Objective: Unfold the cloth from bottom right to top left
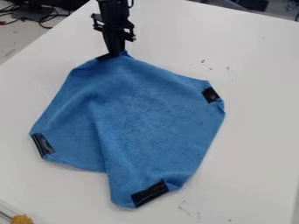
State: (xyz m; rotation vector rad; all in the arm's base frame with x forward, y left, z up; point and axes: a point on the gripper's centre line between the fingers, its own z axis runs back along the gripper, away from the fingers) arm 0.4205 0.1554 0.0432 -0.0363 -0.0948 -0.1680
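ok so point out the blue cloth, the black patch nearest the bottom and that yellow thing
Blue cloth (149, 113): camera view, its broad middle.
Black patch (150, 194): camera view, its centre.
Yellow thing (22, 219): camera view, its visible upper part.

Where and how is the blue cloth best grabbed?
Probably at its top corner, from above, where the tool is: there the blue cloth gathers to a narrow, puckered point that should pinch easily, while its broad middle offers no edge.
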